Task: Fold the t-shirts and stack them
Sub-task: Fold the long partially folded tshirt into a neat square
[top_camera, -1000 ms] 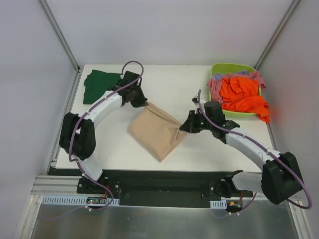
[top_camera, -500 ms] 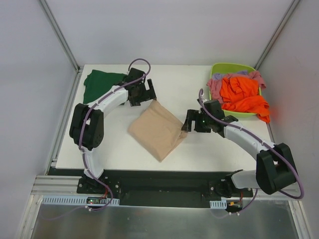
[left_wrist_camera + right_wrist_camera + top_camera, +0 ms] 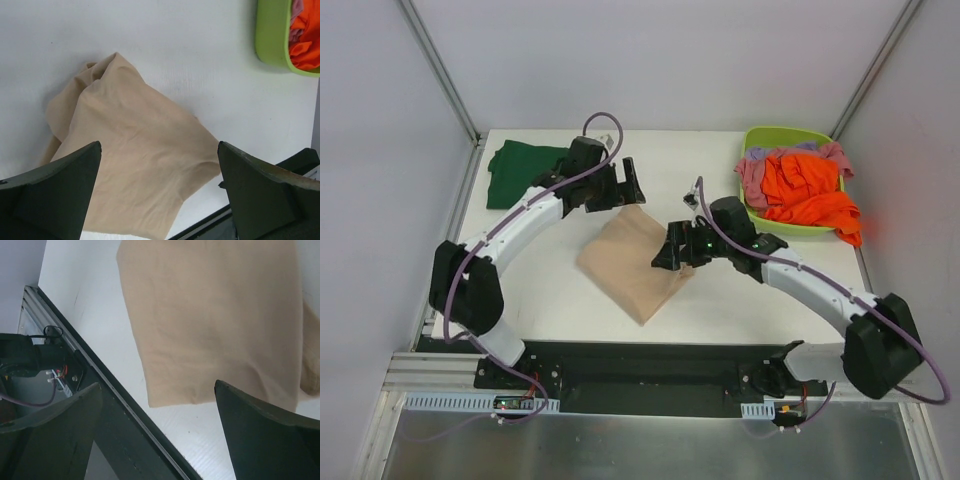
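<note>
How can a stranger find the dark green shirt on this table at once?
Look at the white table, then at its far left corner, opposite the lime basket. The dark green shirt lies there by itself. It is the only dark cloth: the beige shirt is in the middle and the bright shirts are piled in the basket.

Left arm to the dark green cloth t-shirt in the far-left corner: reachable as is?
Probably yes. The dark green cloth t-shirt lies beside that arm's wrist with nothing on it, and the left gripper is open and empty, so a short leftward swing seems enough.
</note>
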### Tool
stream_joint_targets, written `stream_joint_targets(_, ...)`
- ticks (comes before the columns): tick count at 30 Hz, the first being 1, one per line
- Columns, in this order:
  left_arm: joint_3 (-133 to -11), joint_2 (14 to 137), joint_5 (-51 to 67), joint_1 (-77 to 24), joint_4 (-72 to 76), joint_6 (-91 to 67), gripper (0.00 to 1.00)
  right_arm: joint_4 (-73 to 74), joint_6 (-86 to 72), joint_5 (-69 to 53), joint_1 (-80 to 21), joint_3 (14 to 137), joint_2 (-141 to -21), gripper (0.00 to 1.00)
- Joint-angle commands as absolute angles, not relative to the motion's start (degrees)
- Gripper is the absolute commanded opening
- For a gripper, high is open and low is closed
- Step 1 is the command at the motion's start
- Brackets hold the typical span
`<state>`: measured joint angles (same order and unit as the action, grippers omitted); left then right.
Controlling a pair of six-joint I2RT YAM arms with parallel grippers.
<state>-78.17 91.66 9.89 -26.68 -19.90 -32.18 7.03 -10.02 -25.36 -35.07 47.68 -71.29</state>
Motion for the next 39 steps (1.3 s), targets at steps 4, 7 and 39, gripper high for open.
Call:
stream_joint_targets(4, -85.33, 106.06, 15.90, -26.81, -18.98, -29.01, 0.99, 2.20, -11.87, -26.02, -32.27, 53.43, -84.01, 0.96)
stream_joint_targets(7, -89.99, 111.60, 17.22, -26.81, -18.98, -28.21, 0.99, 3.34, -10.91, -24.52, -29.28, 54.14, -87.79, 0.96)
stream_joint_targets(39, -51.96, 80.08, 2.29, -28.04, -20.30, -42.54, 0.99, 18.54, 0.10, -1.16, -23.47, 55.40, -73.08, 0.96)
